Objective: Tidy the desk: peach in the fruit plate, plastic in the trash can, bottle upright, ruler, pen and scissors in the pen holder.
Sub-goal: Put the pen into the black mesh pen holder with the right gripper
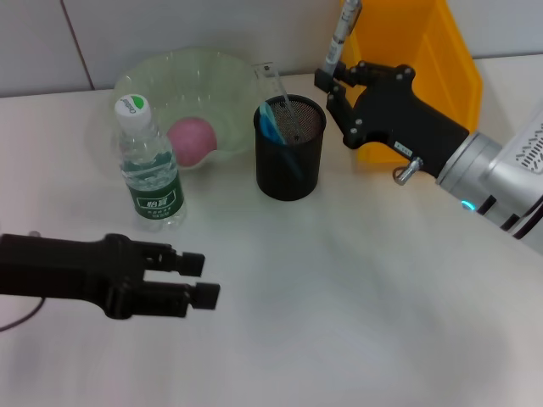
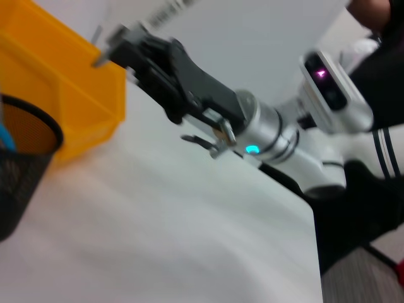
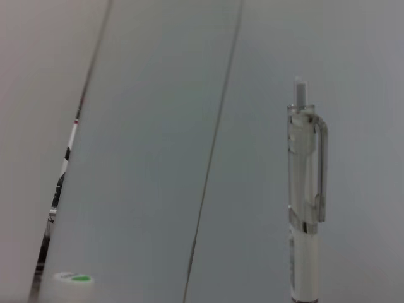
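My right gripper (image 1: 333, 78) is shut on a clear pen (image 1: 344, 25), holding it upright just right of and above the black mesh pen holder (image 1: 290, 161). The right wrist view shows the pen (image 3: 306, 202) standing on end. In the holder are blue-handled scissors (image 1: 273, 125) and a clear ruler (image 1: 276, 85). A pink peach (image 1: 193, 140) lies in the pale green fruit plate (image 1: 182, 72). The bottle (image 1: 149, 170) stands upright in front of the plate. My left gripper (image 1: 199, 280) hovers open and empty near the table's front left. The plastic is out of view.
The yellow trash can (image 1: 424, 51) stands at the back right, behind my right arm; the left wrist view shows it (image 2: 57, 82) beside the pen holder's rim (image 2: 38, 126). A tiled wall rises behind the table.
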Available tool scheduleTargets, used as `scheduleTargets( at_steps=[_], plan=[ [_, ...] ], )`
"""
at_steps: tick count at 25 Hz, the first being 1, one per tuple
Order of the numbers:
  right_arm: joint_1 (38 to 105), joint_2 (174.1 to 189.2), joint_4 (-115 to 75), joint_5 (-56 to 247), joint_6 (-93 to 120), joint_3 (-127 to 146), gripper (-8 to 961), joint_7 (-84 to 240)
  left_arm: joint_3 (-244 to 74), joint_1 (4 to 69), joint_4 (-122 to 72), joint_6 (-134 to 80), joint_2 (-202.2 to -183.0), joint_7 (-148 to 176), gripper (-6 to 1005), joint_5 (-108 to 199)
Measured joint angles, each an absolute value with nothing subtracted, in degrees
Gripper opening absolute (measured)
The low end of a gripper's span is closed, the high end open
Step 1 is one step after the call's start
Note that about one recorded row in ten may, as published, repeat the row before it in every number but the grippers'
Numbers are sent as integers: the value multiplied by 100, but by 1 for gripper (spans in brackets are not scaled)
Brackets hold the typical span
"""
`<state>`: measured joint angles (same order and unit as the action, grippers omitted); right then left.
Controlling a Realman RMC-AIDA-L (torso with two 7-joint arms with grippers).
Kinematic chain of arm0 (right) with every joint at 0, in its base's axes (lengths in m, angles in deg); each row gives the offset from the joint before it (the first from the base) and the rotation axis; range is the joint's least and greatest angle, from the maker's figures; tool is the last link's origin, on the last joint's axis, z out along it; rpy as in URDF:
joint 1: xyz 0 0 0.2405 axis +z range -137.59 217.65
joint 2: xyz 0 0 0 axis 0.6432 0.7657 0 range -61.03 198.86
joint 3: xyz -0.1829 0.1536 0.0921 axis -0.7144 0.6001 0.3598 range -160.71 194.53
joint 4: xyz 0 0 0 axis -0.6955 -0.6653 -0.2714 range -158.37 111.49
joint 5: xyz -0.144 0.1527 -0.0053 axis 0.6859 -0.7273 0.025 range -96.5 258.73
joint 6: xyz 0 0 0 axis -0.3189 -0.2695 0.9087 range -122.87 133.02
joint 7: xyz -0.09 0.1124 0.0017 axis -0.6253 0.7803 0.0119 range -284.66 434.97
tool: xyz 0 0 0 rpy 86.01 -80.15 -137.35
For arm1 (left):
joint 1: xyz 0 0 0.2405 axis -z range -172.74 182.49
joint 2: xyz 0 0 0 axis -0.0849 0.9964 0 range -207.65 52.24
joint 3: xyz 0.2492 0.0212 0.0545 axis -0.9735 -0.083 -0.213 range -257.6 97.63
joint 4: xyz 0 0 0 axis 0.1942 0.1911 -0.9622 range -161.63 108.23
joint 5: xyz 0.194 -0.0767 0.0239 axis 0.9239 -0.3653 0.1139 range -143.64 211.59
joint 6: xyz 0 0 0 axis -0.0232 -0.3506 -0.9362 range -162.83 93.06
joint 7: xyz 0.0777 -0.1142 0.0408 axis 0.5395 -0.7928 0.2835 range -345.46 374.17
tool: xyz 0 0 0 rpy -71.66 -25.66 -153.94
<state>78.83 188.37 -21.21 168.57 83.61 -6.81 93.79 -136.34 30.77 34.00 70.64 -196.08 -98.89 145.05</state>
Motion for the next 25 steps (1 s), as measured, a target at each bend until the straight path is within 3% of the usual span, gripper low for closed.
scheduleTargets(
  at_steps=[8, 25],
  plan=[
    [7969, 18845, -2298, 16892, 7895, -686, 131, 9646, -13988, 2967, 3317, 6910, -19635, -9262, 625, 14326],
    [7894, 18817, -1629, 16927, 7805, -1205, 131, 11049, -15440, 1928, 3182, 4378, -19634, -6216, 624, 12849]
  ],
)
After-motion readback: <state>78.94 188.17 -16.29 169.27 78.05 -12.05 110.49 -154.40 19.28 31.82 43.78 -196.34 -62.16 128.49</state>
